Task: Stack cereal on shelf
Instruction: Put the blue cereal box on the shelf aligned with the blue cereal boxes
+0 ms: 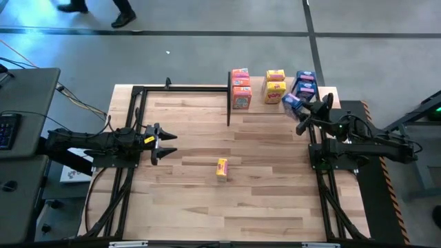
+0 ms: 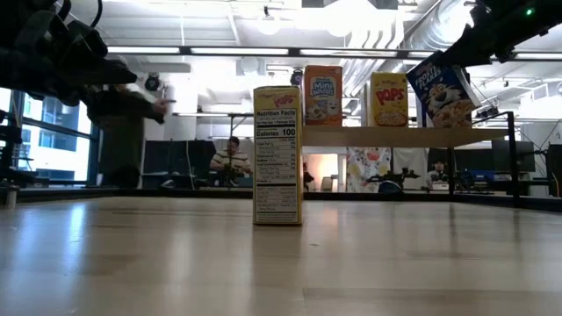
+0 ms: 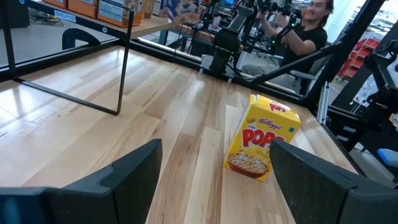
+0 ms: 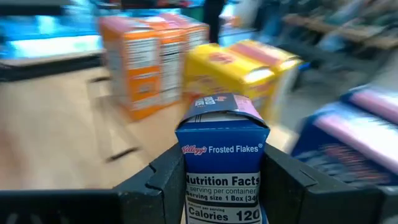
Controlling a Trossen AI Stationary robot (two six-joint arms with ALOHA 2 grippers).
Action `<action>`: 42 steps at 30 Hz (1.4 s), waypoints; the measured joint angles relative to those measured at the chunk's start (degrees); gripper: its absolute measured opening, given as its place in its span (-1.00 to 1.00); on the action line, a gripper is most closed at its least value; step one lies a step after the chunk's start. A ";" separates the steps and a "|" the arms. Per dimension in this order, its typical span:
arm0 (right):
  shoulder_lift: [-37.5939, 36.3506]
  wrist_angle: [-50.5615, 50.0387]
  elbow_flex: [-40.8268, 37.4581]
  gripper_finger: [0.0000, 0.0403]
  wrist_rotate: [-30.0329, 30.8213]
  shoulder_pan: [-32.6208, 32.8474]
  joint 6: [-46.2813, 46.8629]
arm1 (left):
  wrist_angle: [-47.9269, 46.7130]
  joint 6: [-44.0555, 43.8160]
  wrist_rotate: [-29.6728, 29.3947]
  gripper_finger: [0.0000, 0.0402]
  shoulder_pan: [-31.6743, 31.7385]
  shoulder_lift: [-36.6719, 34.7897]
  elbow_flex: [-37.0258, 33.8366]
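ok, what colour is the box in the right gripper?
Blue, a Frosted Flakes cereal box clamped in the right gripper; clearest in the right wrist view.

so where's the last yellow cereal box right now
In the high view the yellow box stands alone mid-table, in front of the open left gripper and well short of the shelf.

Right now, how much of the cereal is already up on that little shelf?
Most of it. Orange boxes, yellow boxes and blue boxes already sit in rows on the shelf. The right gripper is shut on a blue Frosted Flakes box, carried beside the blue row. One yellow Pops box stands on the table, facing the open left gripper.
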 joint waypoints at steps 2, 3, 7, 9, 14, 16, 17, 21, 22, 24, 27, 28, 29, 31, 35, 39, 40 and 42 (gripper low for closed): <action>0.07 -0.06 0.56 -0.22 -3.26 0.03 1.24 | -0.02 -0.01 0.00 0.44 0.02 0.02 0.00; 0.08 0.45 0.71 -0.22 -4.52 0.04 1.94 | 0.01 -0.01 0.00 0.44 0.00 0.02 0.00; 0.06 0.55 0.72 -0.22 -8.70 0.03 4.11 | 0.01 0.02 0.00 0.44 0.02 0.00 0.00; 0.09 0.53 0.72 -0.22 -10.46 0.03 5.28 | 0.01 0.00 0.00 0.44 0.00 0.00 0.00; 0.09 0.69 0.72 -0.22 -14.31 0.03 7.46 | 0.01 0.01 0.00 0.44 0.00 0.00 0.00; 0.09 0.75 0.72 -0.22 -16.27 0.03 8.27 | -0.02 0.00 0.00 0.44 0.01 0.01 0.00; 0.09 0.80 0.72 -0.22 -17.14 0.03 8.43 | 0.00 0.02 0.00 0.44 0.02 0.02 0.00; 0.59 0.87 0.72 -0.22 -19.67 0.64 9.77 | 0.01 -0.01 0.00 0.44 0.00 0.00 0.00; 1.05 0.87 0.72 -0.22 -19.63 1.23 9.91 | -0.02 0.01 0.00 0.44 0.02 0.01 0.00; 2.14 0.96 0.72 -0.22 -19.43 2.50 10.02 | 0.01 0.00 0.00 0.44 0.01 0.01 0.00; 4.45 2.13 0.72 -0.22 -17.75 4.73 10.04 | 0.01 0.01 0.00 0.44 0.01 0.02 0.00; 5.33 2.58 0.72 -0.22 -17.30 5.47 10.04 | 0.00 0.00 0.00 0.44 0.00 0.01 0.00; 6.21 3.31 0.72 -0.22 -16.61 6.20 10.04 | 0.01 0.00 0.00 0.44 0.00 0.02 0.00; 7.95 4.49 0.72 -0.22 -15.22 7.72 10.04 | 0.01 -0.01 0.00 0.44 0.02 0.02 0.00; 11.90 6.74 0.72 -0.22 -12.59 10.50 10.83 | 0.01 -0.01 0.00 0.44 0.00 0.00 0.00; 16.03 8.77 0.72 -0.22 -9.25 13.31 12.16 | 0.00 0.01 0.01 0.44 0.01 0.00 0.00; 17.10 9.29 0.72 -0.22 -8.05 14.00 12.57 | -0.02 -0.01 0.00 0.44 0.01 0.01 0.00; 19.22 10.52 0.72 -0.22 -5.66 15.37 12.84 | -0.02 -0.01 0.00 0.44 0.00 0.02 0.00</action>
